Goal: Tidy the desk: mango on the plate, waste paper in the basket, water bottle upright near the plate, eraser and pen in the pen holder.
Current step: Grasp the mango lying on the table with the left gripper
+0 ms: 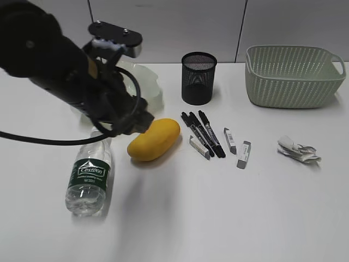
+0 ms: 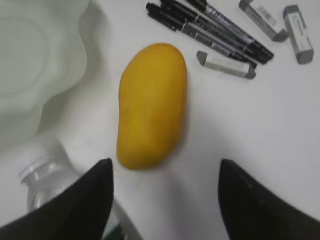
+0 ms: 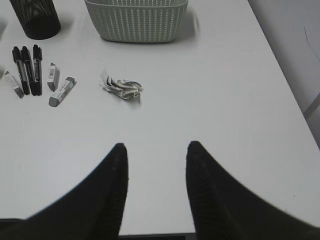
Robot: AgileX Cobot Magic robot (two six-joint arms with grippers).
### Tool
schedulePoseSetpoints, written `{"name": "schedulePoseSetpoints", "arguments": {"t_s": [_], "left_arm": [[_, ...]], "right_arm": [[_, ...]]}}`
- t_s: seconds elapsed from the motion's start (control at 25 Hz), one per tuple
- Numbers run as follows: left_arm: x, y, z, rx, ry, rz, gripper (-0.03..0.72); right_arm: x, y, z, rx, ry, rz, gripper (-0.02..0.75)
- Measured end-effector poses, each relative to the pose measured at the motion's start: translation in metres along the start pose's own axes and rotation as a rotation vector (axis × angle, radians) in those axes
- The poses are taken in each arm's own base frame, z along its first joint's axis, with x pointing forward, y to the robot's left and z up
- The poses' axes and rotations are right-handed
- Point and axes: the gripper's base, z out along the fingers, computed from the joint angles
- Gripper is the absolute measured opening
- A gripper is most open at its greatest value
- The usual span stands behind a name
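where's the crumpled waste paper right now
In the exterior view the waste paper lies on the desk at right, in front of the basket, right of the erasers.

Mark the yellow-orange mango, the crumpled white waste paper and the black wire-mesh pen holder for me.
yellow-orange mango (image 2: pixel 152 105), left wrist view, middle of its skin.
crumpled white waste paper (image 3: pixel 121 87), right wrist view, centre of wad.
black wire-mesh pen holder (image 1: pixel 198 82), exterior view, front wall.

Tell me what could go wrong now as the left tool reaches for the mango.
The left tool is open short of the mango, with the lying water bottle right beside one finger; closing in could nudge the bottle and make it roll. The smooth mango might also slide toward the pens.
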Motion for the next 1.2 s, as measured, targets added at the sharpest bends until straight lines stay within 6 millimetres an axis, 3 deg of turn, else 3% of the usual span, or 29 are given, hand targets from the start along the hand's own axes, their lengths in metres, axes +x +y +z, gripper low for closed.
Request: {"name": "schedulePoseSetpoints", "arguments": {"t_s": [0.12, 0.24, 0.4, 0.72, 0.92, 1.12, 1.2], "left_arm": [[-0.015, -0.009, 0.030, 0.011, -0.023, 0.029, 0.574], [-0.018, -0.012, 0.063, -0.002, 0.028, 0.060, 0.596], [-0.012, -0.012, 0.090, -0.024, 0.106, 0.094, 0.602], [-0.015, -0.008, 0.107, -0.053, 0.115, 0.158, 0.648], [-0.006, -0.006, 0.122, -0.070, 0.154, 0.199, 0.647], [0.002, -0.005, 0.135, -0.081, 0.193, 0.224, 0.637], [0.003, -0.005, 0.135, -0.082, 0.196, 0.222, 0.593]], "right_arm": [[0.000, 0.000, 0.000, 0.000, 0.000, 0.000, 0.321], [0.000, 0.000, 0.000, 0.000, 0.000, 0.000, 0.321], [0.000, 0.000, 0.000, 0.000, 0.000, 0.000, 0.321], [0.000, 0.000, 0.000, -0.005, 0.000, 0.003, 0.321], [0.000, 0.001, 0.000, -0.007, 0.000, 0.004, 0.321], [0.000, 0.001, 0.000, -0.007, 0.000, 0.004, 0.321], [0.000, 0.001, 0.000, -0.007, 0.000, 0.004, 0.321]]}}
